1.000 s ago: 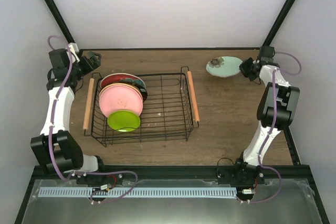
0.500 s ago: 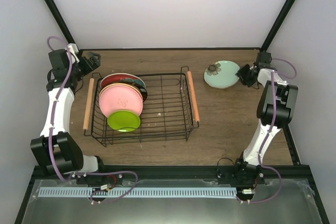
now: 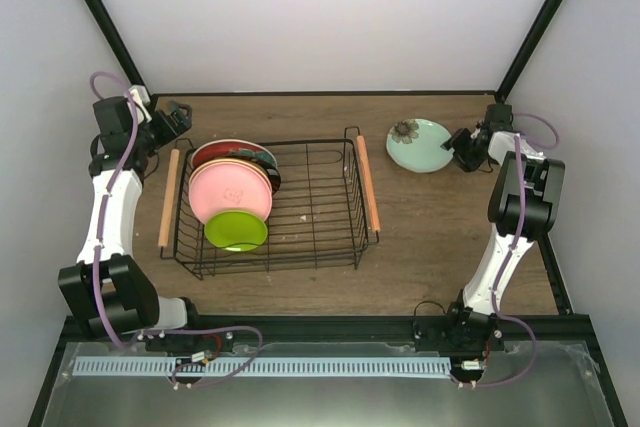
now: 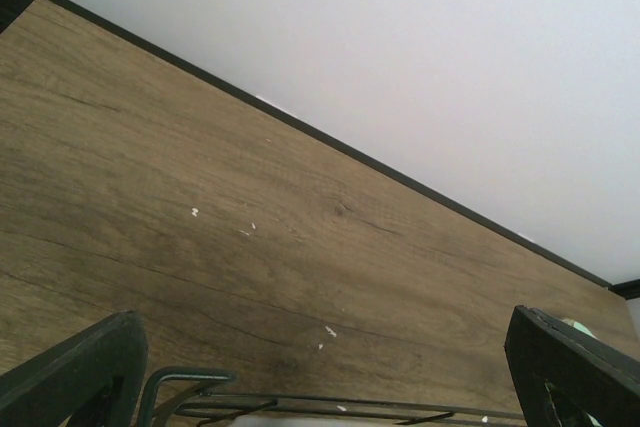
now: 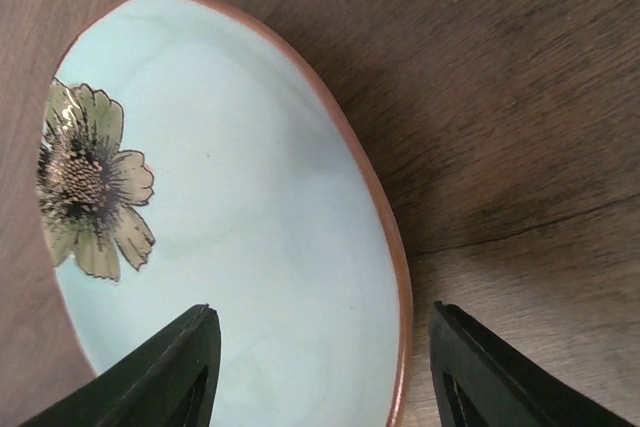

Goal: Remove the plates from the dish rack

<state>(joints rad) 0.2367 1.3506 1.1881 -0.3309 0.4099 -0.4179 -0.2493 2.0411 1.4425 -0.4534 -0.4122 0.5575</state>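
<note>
The mint plate with a dark flower point(image 3: 418, 144) point(image 5: 230, 207) lies flat on the wooden table, right of the dish rack. My right gripper point(image 3: 461, 147) point(image 5: 322, 317) is open at its right rim, one finger over the plate and one outside it. The black wire dish rack point(image 3: 330, 209) holds a pink plate point(image 3: 232, 190), a small lime green plate point(image 3: 237, 230) and a red plate point(image 3: 225, 151) leaning at its left end. Beyond the rack's far left corner my left gripper point(image 3: 178, 113) point(image 4: 330, 387) is open and holds nothing. A rack wire point(image 4: 300, 407) shows below it.
The rack has a wooden rod handle on each side point(image 3: 368, 184) point(image 3: 167, 197). Black frame posts rise at the back corners point(image 3: 100, 17) point(image 3: 545, 17), with white walls behind. Bare wood lies between the rack and the mint plate.
The right gripper has opened and let go of the mint plate. The plate, held tilted before, has come down slightly left and now lies flat. The left arm has not moved.
</note>
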